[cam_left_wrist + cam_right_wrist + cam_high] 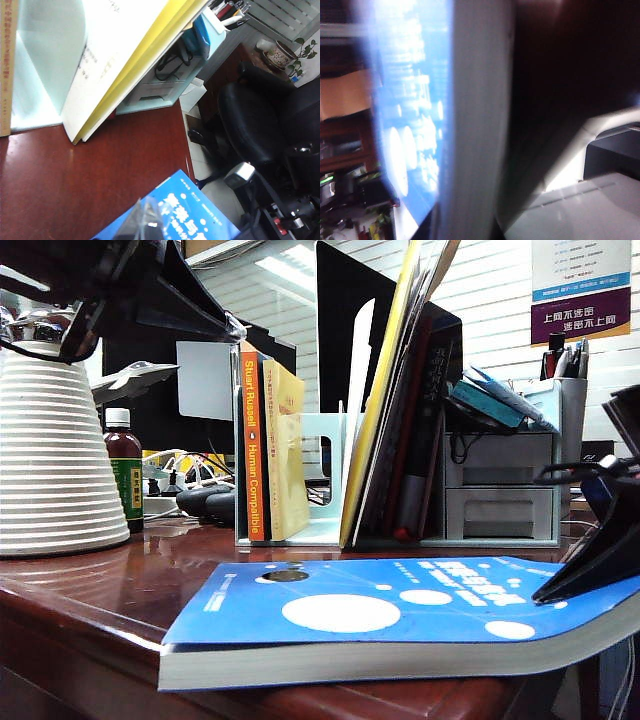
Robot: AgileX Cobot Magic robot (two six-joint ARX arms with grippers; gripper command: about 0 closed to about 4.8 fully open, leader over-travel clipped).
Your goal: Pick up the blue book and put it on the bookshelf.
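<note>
The blue book [400,610] lies on the dark red table [130,580] with its right end bent upward, its near edge overhanging the front. My right gripper [548,598] is at the book's right corner, with a black finger on the cover. In the blurred right wrist view the book's white page edge [475,125] runs between the jaws of the right gripper [467,230], which is closing on it. My left gripper [225,325] hangs high at the left, shut and empty; in its wrist view the left gripper [145,220] hovers over the book [200,215]. The mint bookshelf [325,440] [40,75] stands behind.
An orange-spined book [253,440] and several leaning books [400,410] fill the rack. A grey drawer organiser [500,490] stands at its right, a brown bottle [123,475] and a white ribbed object [50,450] at left. A black office chair [250,125] sits past the table's edge.
</note>
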